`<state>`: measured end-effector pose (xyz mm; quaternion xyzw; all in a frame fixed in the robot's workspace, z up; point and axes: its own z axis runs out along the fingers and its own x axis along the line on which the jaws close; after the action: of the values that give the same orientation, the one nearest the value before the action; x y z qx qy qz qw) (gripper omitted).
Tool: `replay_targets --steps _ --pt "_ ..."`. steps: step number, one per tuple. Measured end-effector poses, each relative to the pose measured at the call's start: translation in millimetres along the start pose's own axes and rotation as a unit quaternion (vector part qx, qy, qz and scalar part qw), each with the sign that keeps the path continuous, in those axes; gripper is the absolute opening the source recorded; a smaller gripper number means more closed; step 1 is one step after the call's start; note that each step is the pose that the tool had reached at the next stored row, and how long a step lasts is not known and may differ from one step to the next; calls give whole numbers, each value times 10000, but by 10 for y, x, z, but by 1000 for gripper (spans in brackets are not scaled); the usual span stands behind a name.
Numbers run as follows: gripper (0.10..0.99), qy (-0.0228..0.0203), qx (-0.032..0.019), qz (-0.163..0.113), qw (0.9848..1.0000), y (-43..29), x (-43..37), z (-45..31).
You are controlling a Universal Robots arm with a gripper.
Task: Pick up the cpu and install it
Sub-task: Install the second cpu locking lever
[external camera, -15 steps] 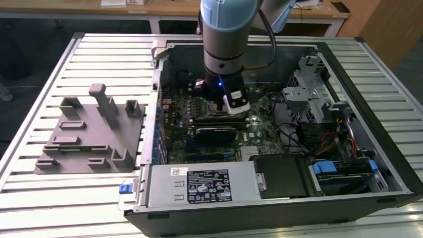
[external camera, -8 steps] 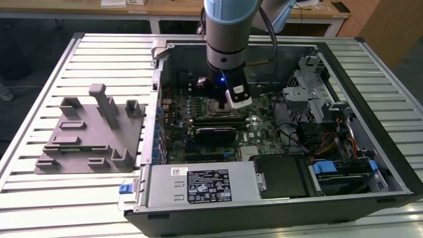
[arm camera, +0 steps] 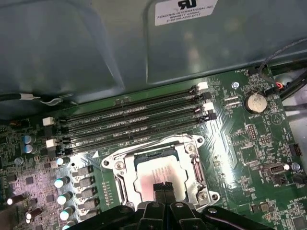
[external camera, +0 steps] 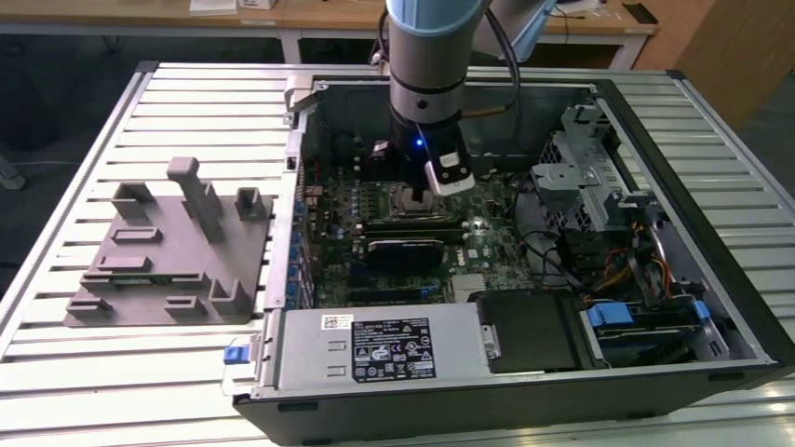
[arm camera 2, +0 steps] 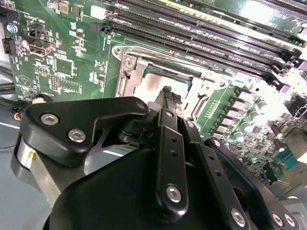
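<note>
The cpu (arm camera: 160, 171), a flat square chip with a pale silver top, lies flat inside the metal-framed motherboard socket (arm camera: 195, 165). My gripper (arm camera: 163, 188) hangs just over the chip's near edge, its two slim black fingers pressed together with nothing visible between them. In the second wrist view the same shut gripper (arm camera 2: 167, 94) points down at the cpu (arm camera 2: 152, 84) within the socket frame (arm camera 2: 127, 66). In the exterior view the arm reaches straight down into the open computer case, with the gripper (external camera: 418, 193) low over the board's middle.
Long memory slots (arm camera: 134, 122) run beside the socket, and capacitors (arm camera: 61, 182) stand near it. The case walls (external camera: 293, 186), power supply (external camera: 372, 349) and drive cage (external camera: 584, 163) surround the board. A grey fixture (external camera: 168, 265) lies on the slatted table at the exterior view's left.
</note>
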<state>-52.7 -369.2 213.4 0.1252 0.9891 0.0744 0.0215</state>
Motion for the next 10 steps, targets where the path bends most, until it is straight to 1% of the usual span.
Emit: replay_targets --steps 3,7,10 --pt "106 0 2 1 10000 1 1 -7" --pt "106 -1 0 0 10000 8 0 -44" --pt "106 -1 -1 0 10000 8 0 -45"
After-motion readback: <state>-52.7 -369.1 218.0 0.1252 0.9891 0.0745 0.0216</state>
